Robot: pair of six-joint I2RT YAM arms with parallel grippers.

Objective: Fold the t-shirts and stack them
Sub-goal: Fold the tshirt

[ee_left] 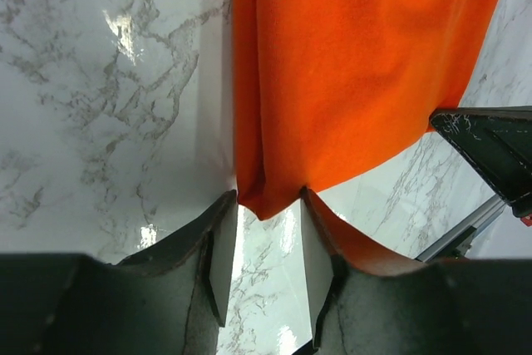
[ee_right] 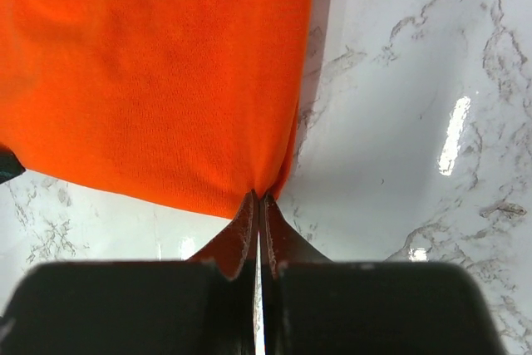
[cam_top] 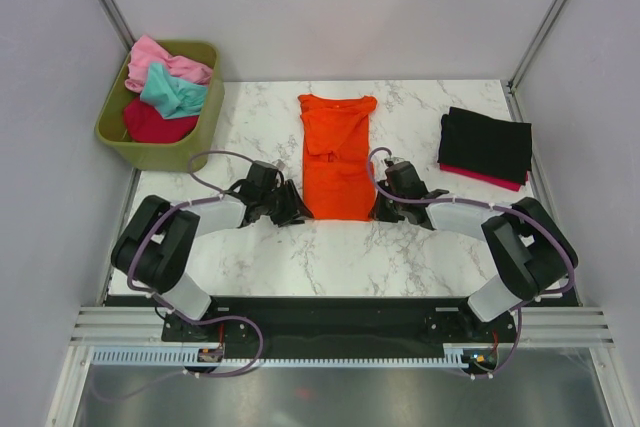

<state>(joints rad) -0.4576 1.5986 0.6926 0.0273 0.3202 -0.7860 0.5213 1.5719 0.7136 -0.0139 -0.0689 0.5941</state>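
While the bin [cam_top: 150, 153] holds three shirts [cam_top: 172, 93], one orange shirt [cam_top: 337, 157] lies flat.

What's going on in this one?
Both arms are at the bright orange cloth t-shirt, lying flat as a narrow strip. The right claw is shut on its near right corner; the left claw straddles the near left corner, jaws apart. A folded black shirt sits on a red one at far right; a pink shirt, a teal shirt and a crimson shirt lie in the olive-green plastic bin.
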